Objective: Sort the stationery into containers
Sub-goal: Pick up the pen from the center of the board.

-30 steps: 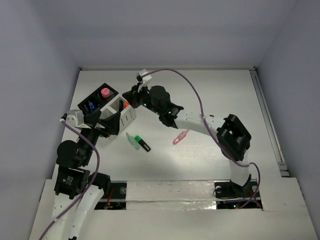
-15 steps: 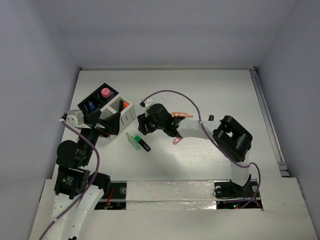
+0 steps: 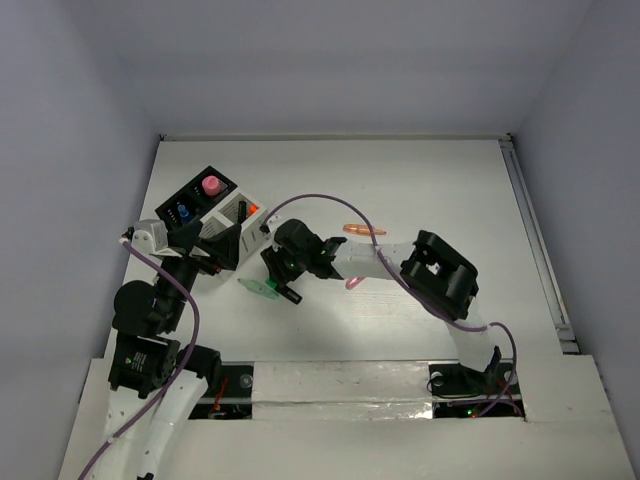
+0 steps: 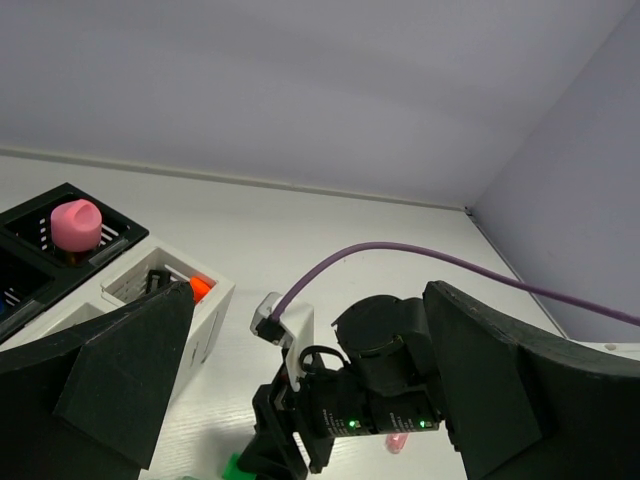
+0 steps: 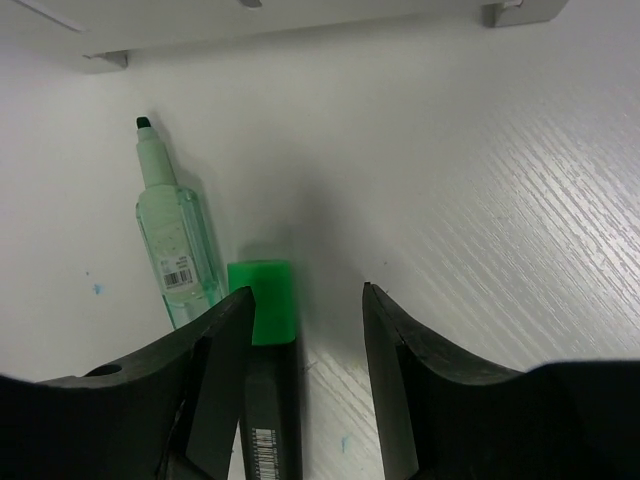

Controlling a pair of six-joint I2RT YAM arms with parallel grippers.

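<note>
The uncapped marker (image 5: 175, 250) lies left of the capped highlighter (image 5: 268, 318), apparently touching, before the slatted box (image 3: 250, 224).

The white table (image 3: 450, 200) carries a black organiser (image 3: 197, 197) at its far left, joined to a white slatted box (image 4: 212, 305). Near that box lie a mint green marker (image 5: 178, 245) and a green-capped highlighter (image 5: 262, 300), side by side. Toward the middle lie a pink pen (image 3: 354, 283) and, farther back, what looks like an orange-pink pen (image 3: 364, 230).
</note>
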